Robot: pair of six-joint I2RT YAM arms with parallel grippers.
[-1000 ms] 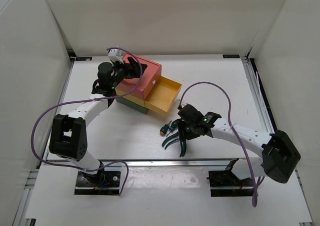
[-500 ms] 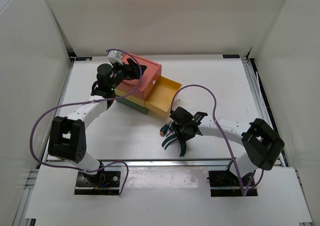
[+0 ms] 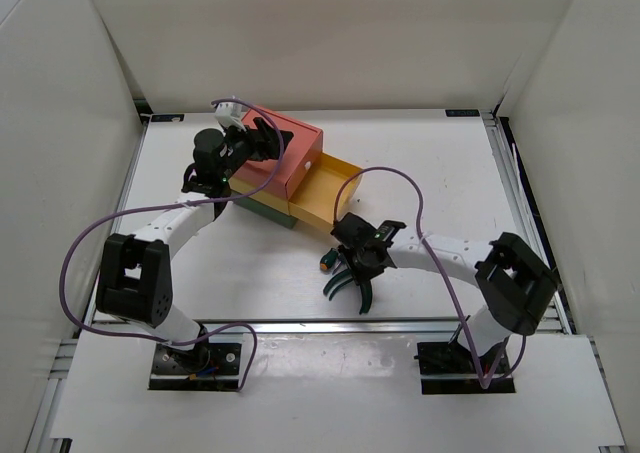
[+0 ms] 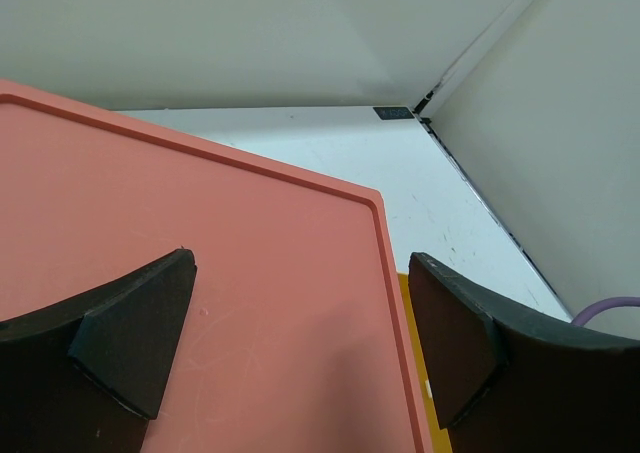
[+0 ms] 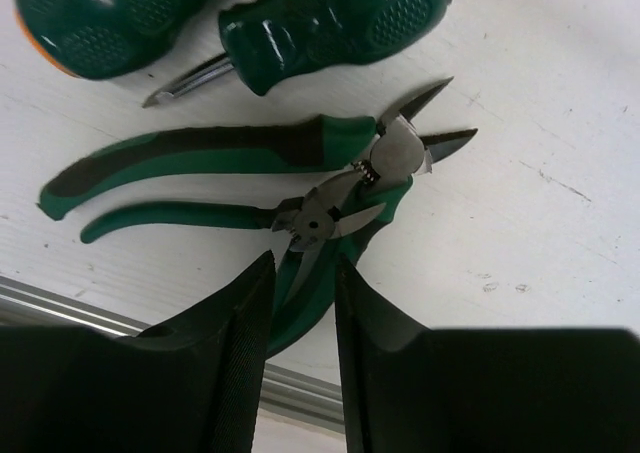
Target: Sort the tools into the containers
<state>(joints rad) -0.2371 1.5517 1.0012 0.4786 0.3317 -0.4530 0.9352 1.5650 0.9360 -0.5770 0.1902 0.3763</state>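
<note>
**A:** Where does the right gripper (image 5: 302,278) stand?

**B:** Low in its wrist view. Its fingers are close together with one green handle of the pliers (image 5: 210,153) in the narrow gap. Whether the pads press it cannot be told. The pliers lie flat on the table (image 3: 440,163), lower centre of the top view, in no container yet.

**A:** What could go wrong?

**B:** It flanks only one handle, so the pliers may pivot at the joint and swing or slip out on a lift. What looks like a second pair lies crossed at the heads and could be dragged along. The green screwdriver (image 5: 335,18) sits just above and could be knocked rolling.

**A:** And the room to move?

**B:** The metal rail (image 5: 60,303) lies just below the handles, so it is tight there. Up and left, the yellow drawer (image 3: 325,191) stands open with bare table between. The purple cable (image 3: 400,171) arcs near its corner and could snag.

**A:** The left gripper (image 4: 295,343)?

**B:** Its fingers are wide apart over the salmon-red box (image 4: 200,233), upper left of the top view, well apart from the tools.
</note>
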